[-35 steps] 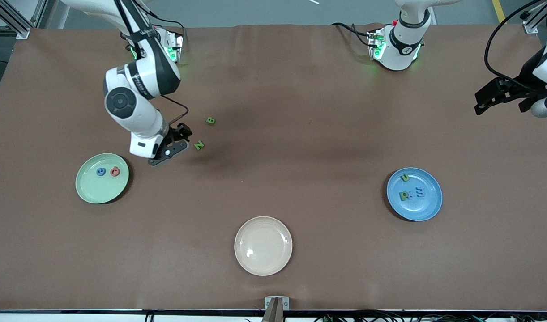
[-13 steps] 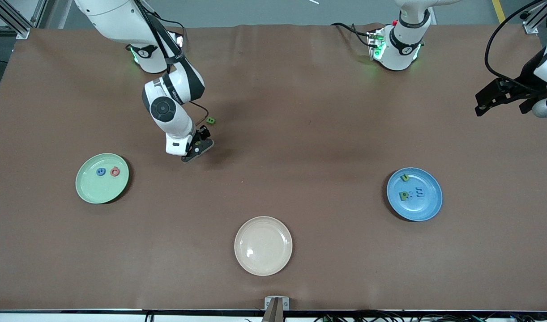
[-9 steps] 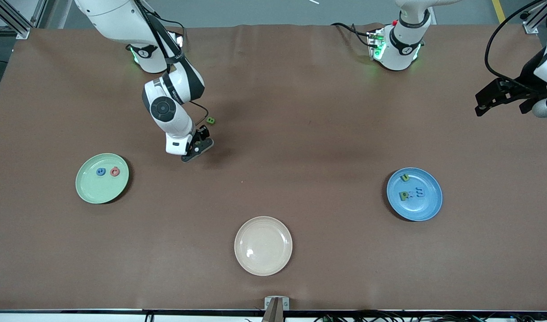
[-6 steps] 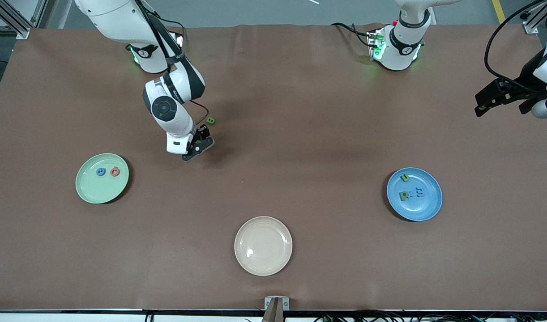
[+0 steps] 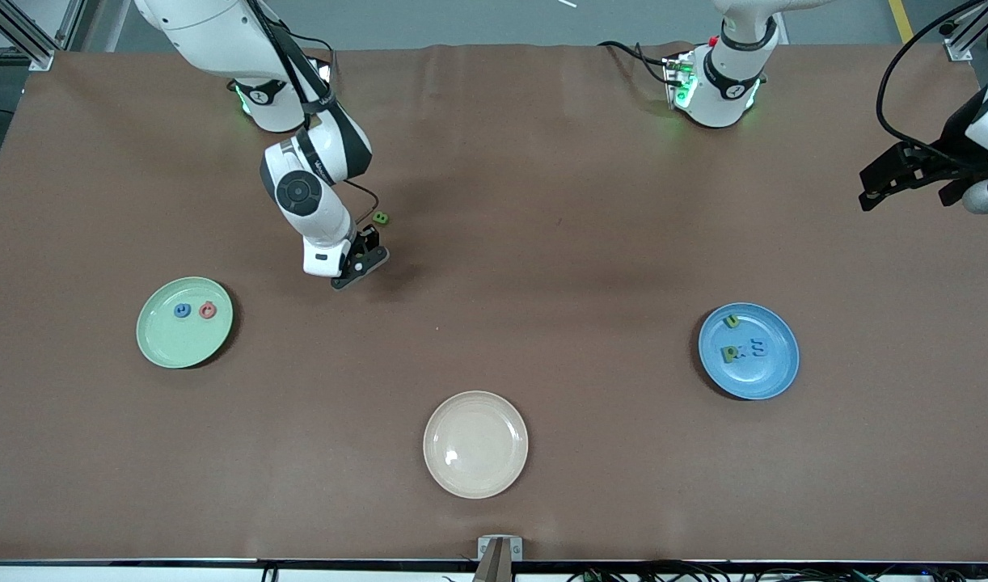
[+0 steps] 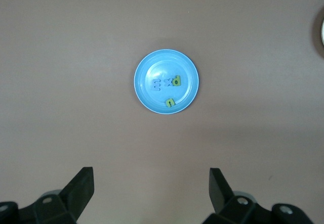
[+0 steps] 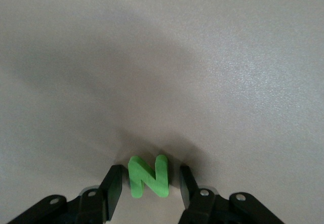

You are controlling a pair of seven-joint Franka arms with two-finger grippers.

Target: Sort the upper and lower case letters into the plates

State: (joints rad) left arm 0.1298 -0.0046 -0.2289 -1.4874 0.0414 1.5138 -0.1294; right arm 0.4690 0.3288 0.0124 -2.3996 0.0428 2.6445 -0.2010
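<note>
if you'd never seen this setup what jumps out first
Probably the right gripper, down at the table with its jaws either side of a green letter N; a small gap shows on each side. Next, the three plates: the mint green plate with two letters toward the right arm's end, the blue plate with several letters toward the left arm's end, and a cream plate nearest the front camera. The left gripper waits, open, high over the blue plate.

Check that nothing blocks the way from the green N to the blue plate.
Nothing visible does. The green N sits between the right gripper fingers; only bare table lies between it and the blue plate.
</note>
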